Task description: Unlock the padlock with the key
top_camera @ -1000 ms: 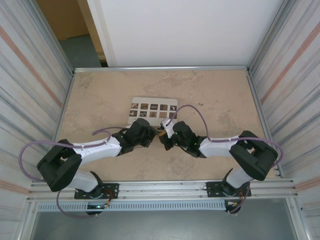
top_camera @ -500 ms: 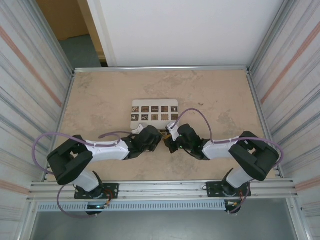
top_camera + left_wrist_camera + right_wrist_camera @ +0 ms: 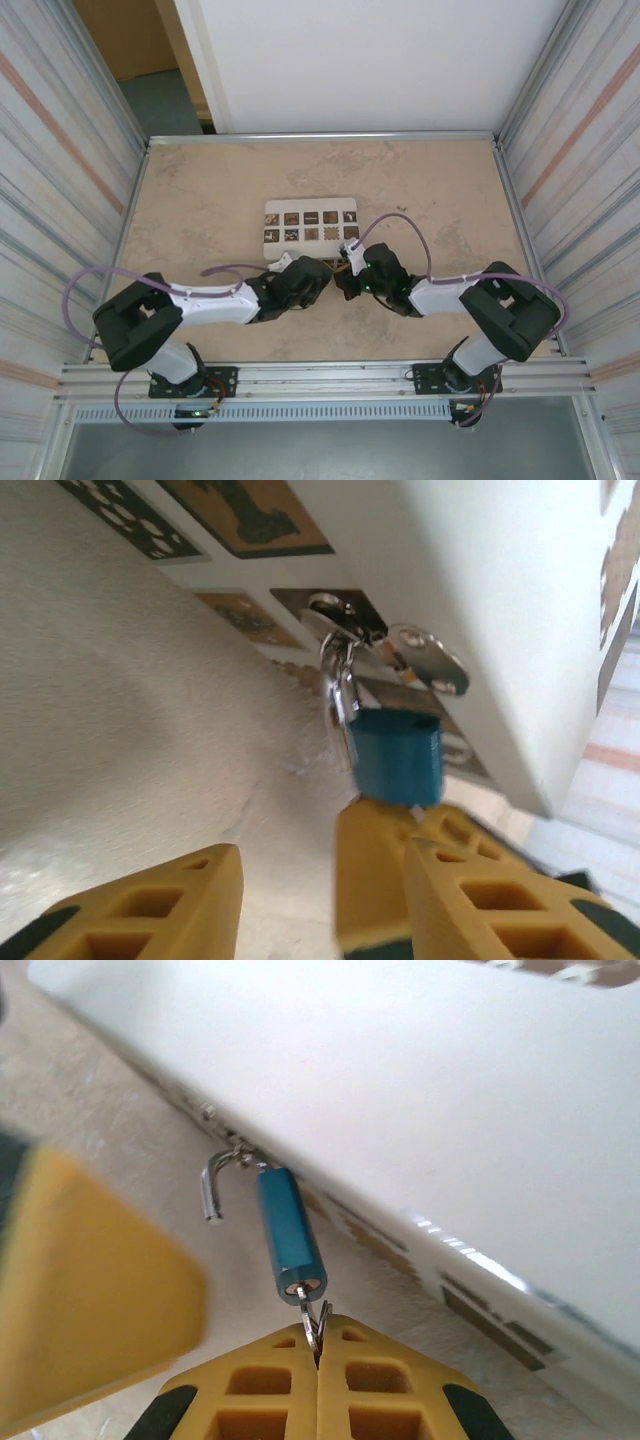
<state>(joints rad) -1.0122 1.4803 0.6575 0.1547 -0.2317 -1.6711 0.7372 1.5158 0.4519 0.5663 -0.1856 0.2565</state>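
Two arms are seen from above, brought together at the middle of the table (image 3: 200,190), just below the lower edge of a pale box (image 3: 310,220) marked with dark squares. The left gripper (image 3: 320,280) and right gripper (image 3: 345,282) are set tip to tip there, very close together.

From the right wrist, the padlock (image 3: 290,1235) is shown at the centre of the frame, close beside the box's white side. Its blue body is tilted slightly. Its shackle (image 3: 215,1185) is swung out at the upper left, with one end free. At the bottom centre, the right gripper's yellow fingers are pressed closed on the key (image 3: 313,1325), which is set into the padlock's lower end. Most of the key is hidden, so little of its shape can be made out. A blurred yellow finger (image 3: 90,1300) is seen at the lower left.

From the left wrist, the padlock is seen right of centre, just past the fingertips. The left gripper's fingers are held apart at the bottom of the frame, with nothing gripped between them.
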